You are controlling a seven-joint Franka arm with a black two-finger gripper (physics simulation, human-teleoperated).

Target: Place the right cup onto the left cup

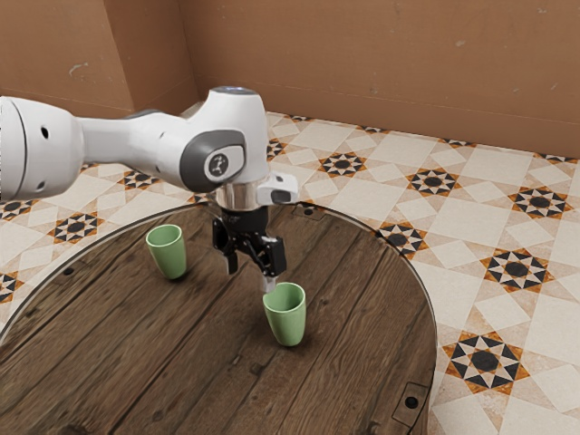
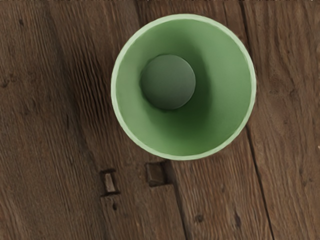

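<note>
Two green cups stand upright on the round wooden tabletop [image 1: 181, 353], well apart from each other. Starting at the exterior view's left, the white arm [image 1: 140, 149] comes in above the tabletop and bends downward. Below it, one green cup [image 1: 169, 256] stands near the tabletop's far edge, toward the exterior view's left, mouth up.

Next along comes the black hand [image 1: 250, 275], pointing down over the tabletop between the two cups as the exterior view shows them. Its fingers are spread, with a clear gap between the tips and nothing pinched. One fingertip overlaps the rim of the second cup in that view — whether it touches, I cannot tell.

That second green cup [image 1: 288, 319], on the exterior view's right, stands on the tabletop in from the right-hand edge, mouth up. The wrist view looks down into it — pale rim, shaded inner wall and round bottom — with two small notches in the planks beside it.

Farther right, past the tabletop's edge, lies the tiled floor [image 1: 471, 263] with its dark star patterns, and a brown wall [image 1: 390, 63] rises behind.
</note>
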